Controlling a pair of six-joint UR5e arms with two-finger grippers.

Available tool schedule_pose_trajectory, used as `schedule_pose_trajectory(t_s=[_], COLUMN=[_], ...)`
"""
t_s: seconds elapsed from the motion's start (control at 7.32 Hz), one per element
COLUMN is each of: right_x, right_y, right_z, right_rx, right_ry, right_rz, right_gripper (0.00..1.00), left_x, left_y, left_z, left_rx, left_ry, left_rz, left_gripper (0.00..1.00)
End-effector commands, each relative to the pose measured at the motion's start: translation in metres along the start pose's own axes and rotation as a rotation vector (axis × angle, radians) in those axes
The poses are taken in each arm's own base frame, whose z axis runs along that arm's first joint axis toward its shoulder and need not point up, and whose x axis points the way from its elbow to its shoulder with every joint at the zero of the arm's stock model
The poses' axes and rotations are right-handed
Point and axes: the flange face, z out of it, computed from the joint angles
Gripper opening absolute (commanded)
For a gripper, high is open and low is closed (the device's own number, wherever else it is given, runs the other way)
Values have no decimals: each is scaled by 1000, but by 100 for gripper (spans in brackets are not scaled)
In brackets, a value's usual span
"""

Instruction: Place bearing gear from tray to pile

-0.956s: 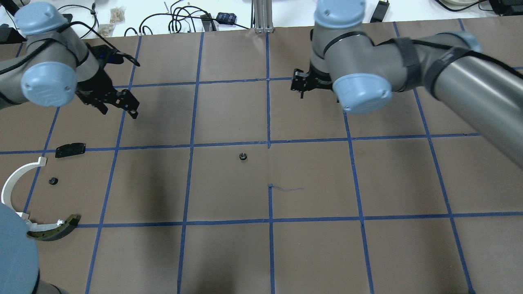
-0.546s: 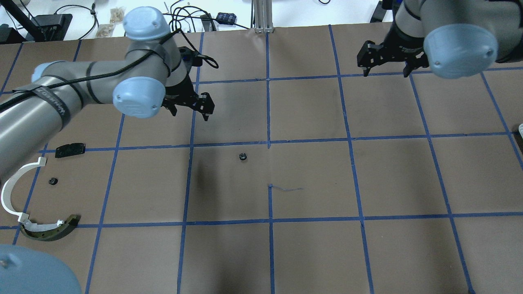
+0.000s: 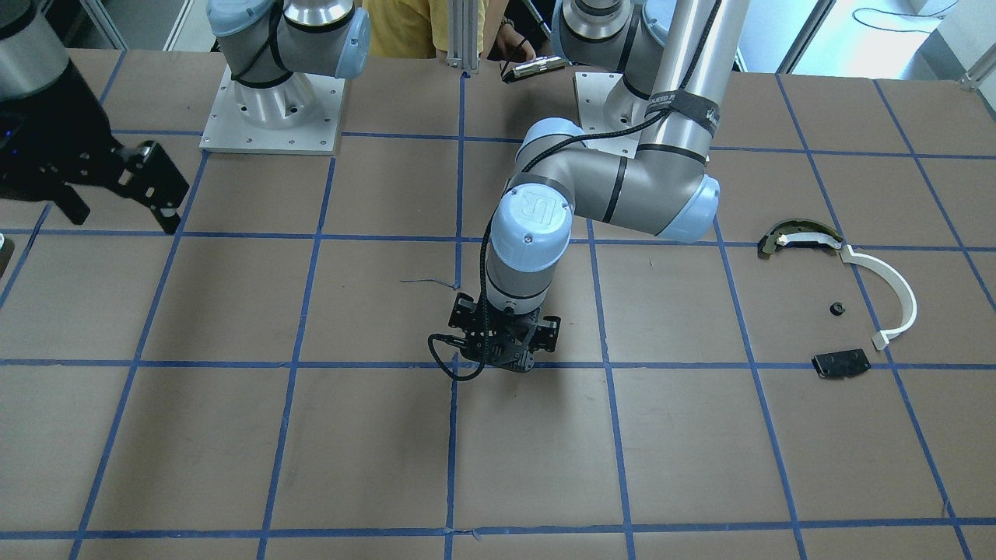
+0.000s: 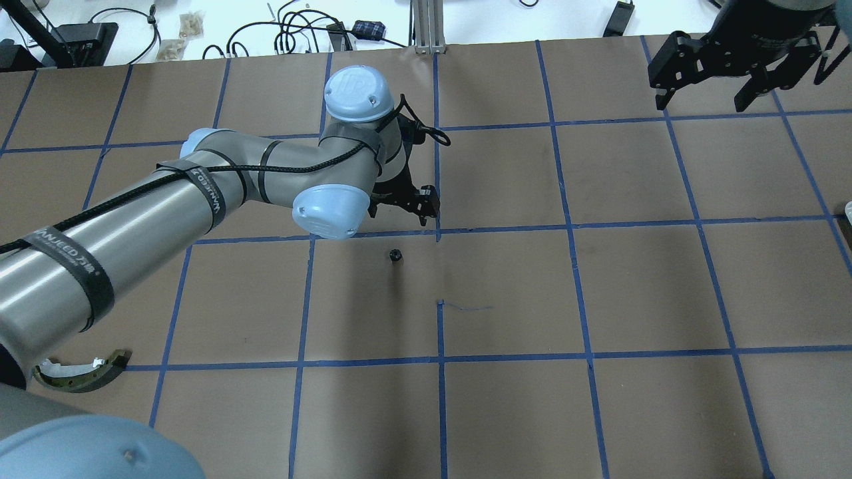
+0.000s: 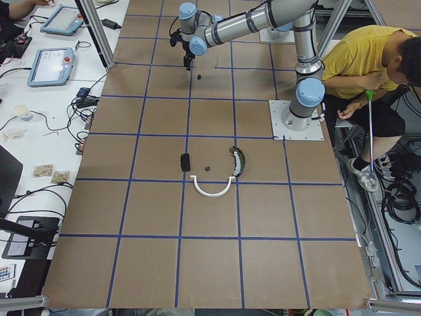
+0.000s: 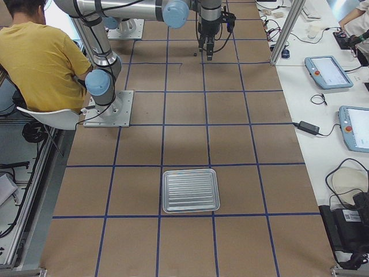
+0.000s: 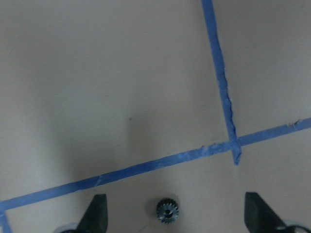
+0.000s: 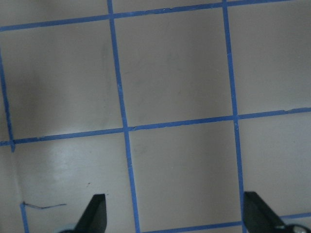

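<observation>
Left wrist-mounted camera, as I watch from the remote station: the bearing gear (image 7: 167, 210) lies on the brown desk (image 7: 146, 73), low in the frame between the two dark fingers (image 7: 97, 216) of the left gripper (image 7: 176, 199), which are spread wide and touch nothing. A crossing of blue tape (image 7: 233, 144) shows just beyond the gear. From the overhead exterior camera, the same gear (image 4: 396, 255) sits alone near the middle of the desk, close to a tape line, with the left arm stretched out over that spot. The right gripper (image 4: 700, 100) hangs at the far right corner of the desk, its fingers (image 8: 95, 213) likewise spread apart and holding nothing. The pile rests well away on my left side: a white curved strip (image 3: 895, 295), an olive-black curved piece (image 3: 786, 237), a flat black plate (image 3: 840, 363) and a small dark part (image 3: 836, 308) lying between them. The metal tray (image 6: 190, 190) sits toward the right end of the desk, far from the gear. A person in a yellow shirt (image 6: 40, 63) sits behind the robot's base.
</observation>
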Motion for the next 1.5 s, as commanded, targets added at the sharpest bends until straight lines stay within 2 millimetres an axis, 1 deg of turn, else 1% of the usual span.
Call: schedule_pose_trajectory(t_s=[0.0,0.14,0.27,0.41,0.55,0.68,0.82,0.96,1.09,1.23,1.37], right_x=[-71,-78,-67,-39,-26,-28,-28,-28,-28,-29,-29], right_y=[41,46,41,24,19,22,24,25,24,26,27], right_z=[-14,-2,3,-6,-5,-3,-4,-3,-2,1,0], right_rx=[-8,-33,-33,17,5,11,10,4,5,1,4], right_ry=[-12,1,4,-3,0,-8,-8,-3,-6,-6,-5], right_rz=[-67,-101,-80,-35,-22,-15,-8,-11,-17,-18,-26], right_gripper=[100,100,100,100,100,100,100,100,100,100,100], left_x=[0,-1,0,-2,-4,-6,-6,-6,-6,-6,-5], left_y=[9,12,19,24,27,27,26,27,25,23,22], left_z=[27,32,38,43,48,49,49,50,49,47,47], left_rx=[-39,-56,-73,-86,-100,-106,-107,-110,-107,-101,-100], left_ry=[-12,-14,-13,-15,-38,-53,-55,-55,-53,-53,-52], left_rz=[35,46,46,43,44,44,44,44,44,44,44], left_gripper=[100,100,100,97,96,94,84,71,55,50,43])
